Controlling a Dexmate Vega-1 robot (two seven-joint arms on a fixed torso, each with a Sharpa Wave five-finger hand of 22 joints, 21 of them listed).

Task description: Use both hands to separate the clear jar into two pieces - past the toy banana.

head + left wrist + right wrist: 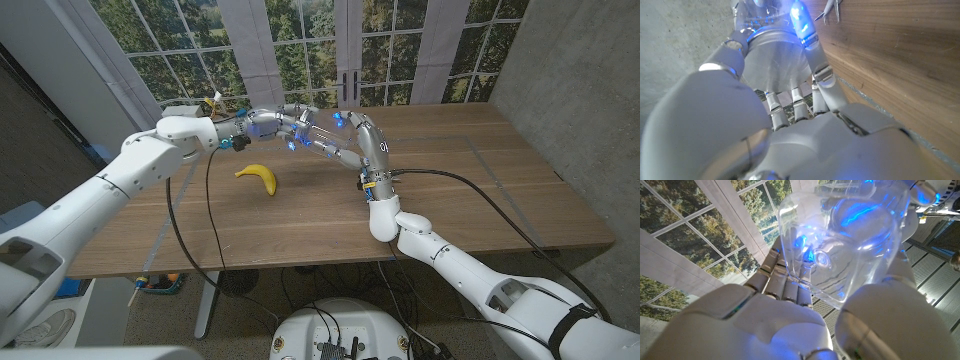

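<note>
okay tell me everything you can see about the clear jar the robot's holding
The clear jar is see-through, glass or plastic by its look, with a silvery metal lid at one end. It is held above the wooden table, past the yellow toy banana, between both hands: the left hand grips the lid end, the right hand the clear body. Blue light glints on it. Whether the lid is loosened cannot be told.

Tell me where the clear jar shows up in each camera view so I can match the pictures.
Head view: clear jar held above the table's far side between both hands, beyond the toy banana.
Left wrist view: its metal lid faces the camera, ringed by the left hand's fingers.
Right wrist view: its glass body sits against the right hand.
Shared landmark: blue fingertip lights.
</note>
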